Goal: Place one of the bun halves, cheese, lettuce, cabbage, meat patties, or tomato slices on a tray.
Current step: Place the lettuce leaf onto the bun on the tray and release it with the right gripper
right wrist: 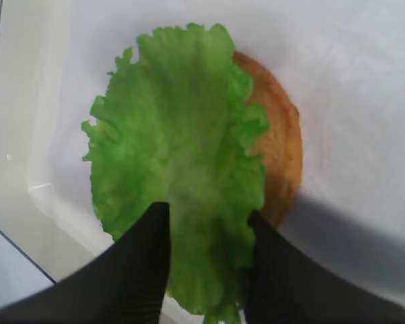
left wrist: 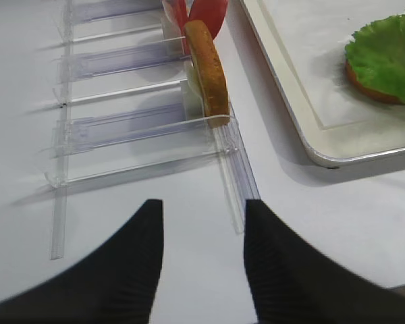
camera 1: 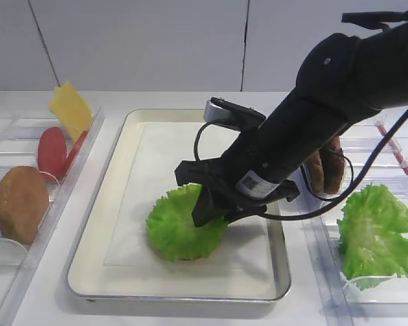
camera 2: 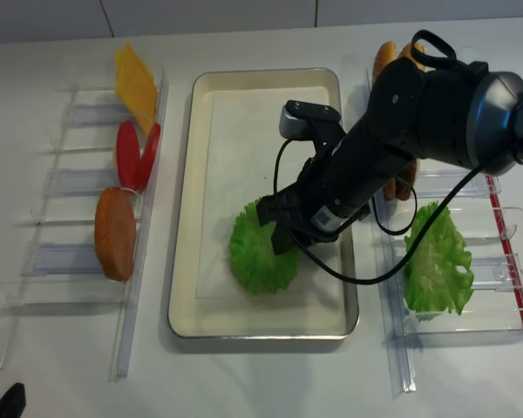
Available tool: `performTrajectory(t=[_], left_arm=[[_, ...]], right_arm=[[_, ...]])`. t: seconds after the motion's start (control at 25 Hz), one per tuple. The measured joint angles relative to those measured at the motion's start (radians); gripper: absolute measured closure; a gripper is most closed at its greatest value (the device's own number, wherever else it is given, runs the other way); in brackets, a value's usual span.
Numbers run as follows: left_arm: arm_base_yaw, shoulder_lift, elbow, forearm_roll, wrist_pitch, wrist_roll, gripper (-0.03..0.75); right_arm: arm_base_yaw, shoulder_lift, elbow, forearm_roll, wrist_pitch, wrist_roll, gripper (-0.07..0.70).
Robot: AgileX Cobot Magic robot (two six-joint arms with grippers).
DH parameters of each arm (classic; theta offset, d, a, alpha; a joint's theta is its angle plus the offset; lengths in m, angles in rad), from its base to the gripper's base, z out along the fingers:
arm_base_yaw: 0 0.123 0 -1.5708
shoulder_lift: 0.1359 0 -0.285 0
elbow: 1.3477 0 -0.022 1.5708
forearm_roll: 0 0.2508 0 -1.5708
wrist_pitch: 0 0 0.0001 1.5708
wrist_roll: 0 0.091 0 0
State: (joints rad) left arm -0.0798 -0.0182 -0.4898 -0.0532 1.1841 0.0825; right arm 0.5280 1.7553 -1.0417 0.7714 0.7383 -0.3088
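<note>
The frilly round lettuce lies on a bun half on the white paper in the silver tray. My right gripper hangs just over the leaf's right edge, its two fingers apart with the lettuce showing between them, so it is open. From above, the right gripper covers the leaf's right side. My left gripper is open over bare table beside the left bin, holding nothing. A second bun half, tomato slices and cheese stand in the left bin.
A larger wavy green leaf sits in the clear right bin. Brown discs stand behind my right arm, partly hidden. The clear bin's dividers lie just ahead of my left gripper. The back half of the tray holds only paper.
</note>
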Motion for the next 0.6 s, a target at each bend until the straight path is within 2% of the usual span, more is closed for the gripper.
performTrajectory(t=[0.2,0.32,0.6], left_arm=[[0.0,0.0,0.0,0.0,0.0,0.0,0.446],[0.0,0.0,0.0,0.0,0.0,0.0,0.446],[0.0,0.0,0.0,0.0,0.0,0.0,0.446]], right_arm=[[0.0,0.0,-0.02,-0.018,0.018,0.005,0.356],[0.0,0.0,-0.053,-0.081,0.043,0.052,0.355],[0.0,0.0,-0.115,-0.282,0.154,0.184,0.354]])
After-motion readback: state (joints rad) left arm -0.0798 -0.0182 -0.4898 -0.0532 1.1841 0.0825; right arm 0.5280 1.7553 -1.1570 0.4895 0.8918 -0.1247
